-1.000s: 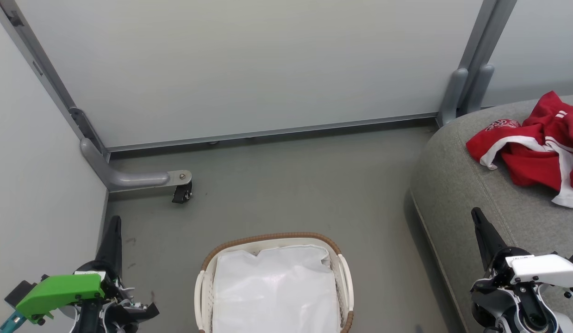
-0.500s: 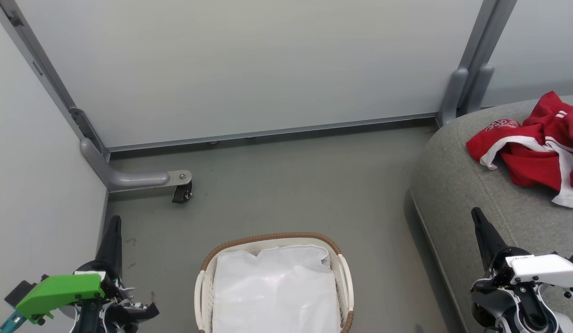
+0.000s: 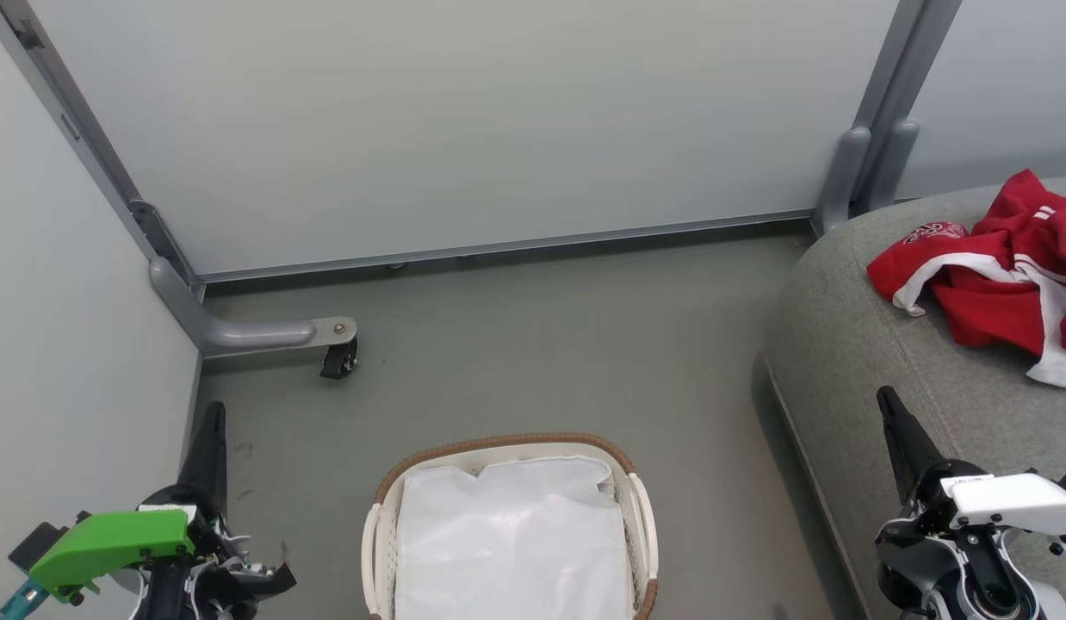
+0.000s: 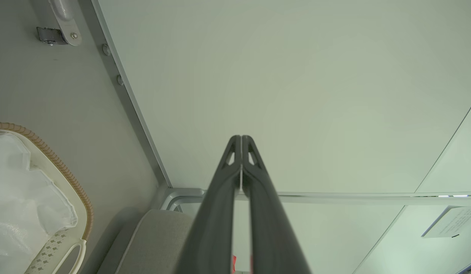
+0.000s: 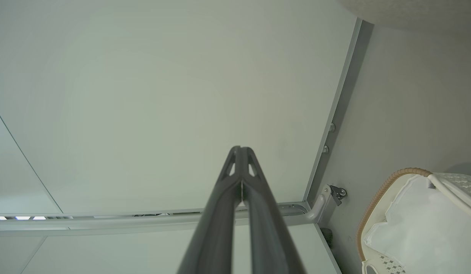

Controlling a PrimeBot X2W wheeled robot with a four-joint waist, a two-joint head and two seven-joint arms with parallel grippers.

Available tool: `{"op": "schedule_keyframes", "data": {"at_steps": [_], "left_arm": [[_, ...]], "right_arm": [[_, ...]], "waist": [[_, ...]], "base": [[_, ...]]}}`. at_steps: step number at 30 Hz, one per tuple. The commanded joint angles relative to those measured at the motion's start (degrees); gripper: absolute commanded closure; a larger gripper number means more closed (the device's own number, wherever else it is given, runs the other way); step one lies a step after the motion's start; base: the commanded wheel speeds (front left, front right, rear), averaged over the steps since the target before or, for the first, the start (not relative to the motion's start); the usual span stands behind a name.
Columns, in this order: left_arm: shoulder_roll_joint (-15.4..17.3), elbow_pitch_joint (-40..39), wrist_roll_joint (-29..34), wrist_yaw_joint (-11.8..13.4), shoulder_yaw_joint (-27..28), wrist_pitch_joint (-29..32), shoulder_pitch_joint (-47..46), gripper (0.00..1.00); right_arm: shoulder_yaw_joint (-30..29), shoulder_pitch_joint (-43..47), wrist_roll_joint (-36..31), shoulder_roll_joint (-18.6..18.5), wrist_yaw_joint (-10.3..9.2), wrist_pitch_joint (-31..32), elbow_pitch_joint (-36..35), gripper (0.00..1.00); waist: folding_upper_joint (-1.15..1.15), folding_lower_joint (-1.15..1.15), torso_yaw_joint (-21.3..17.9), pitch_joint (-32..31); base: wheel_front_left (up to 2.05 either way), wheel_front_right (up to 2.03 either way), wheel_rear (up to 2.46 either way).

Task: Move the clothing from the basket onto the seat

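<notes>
The red clothing (image 3: 998, 275) with white stripes lies crumpled on the grey seat (image 3: 852, 344) at the right of the head view. On the floor at bottom centre stands the white basket (image 3: 641, 508) with its brown woven rim, holding just its white liner (image 3: 511, 542). My left gripper (image 3: 213, 412) rests at the lower left, shut, fingers pressed together with nothing in them (image 4: 241, 139). Over the seat's front edge my right gripper (image 3: 884, 396) is also shut and holds nothing (image 5: 240, 149). In the wrist views the basket (image 4: 56, 163) (image 5: 376, 198) shows at the edge.
Pale partition panels (image 3: 464, 129) close off the back and the left side. A grey metal foot with a black caster (image 3: 337, 360) juts onto the floor at the left. Grey floor (image 3: 567, 344) lies between basket, panels and seat.
</notes>
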Motion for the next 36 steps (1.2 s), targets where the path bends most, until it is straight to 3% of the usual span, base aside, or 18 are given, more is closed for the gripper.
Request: {"op": "schedule_keyframes", "data": {"at_steps": [1,36], "left_arm": [[0.33,-0.11,-0.19,-0.26,0.13,0.16,-0.56,1.00],[0.33,-0.12,-0.20,-0.26,0.12,0.16,-0.55,1.00]], "right_arm": [[-0.12,-0.48,0.20,-0.34,-0.04,0.17,-0.22,1.00],[-0.12,-0.48,0.20,-0.33,-0.04,0.16,-0.22,1.00]], "waist": [[0.00,0.00,0.00,0.00],[0.00,0.00,0.00,0.00]], "base": [[0.00,0.00,0.00],[0.00,0.00,0.00]]}}
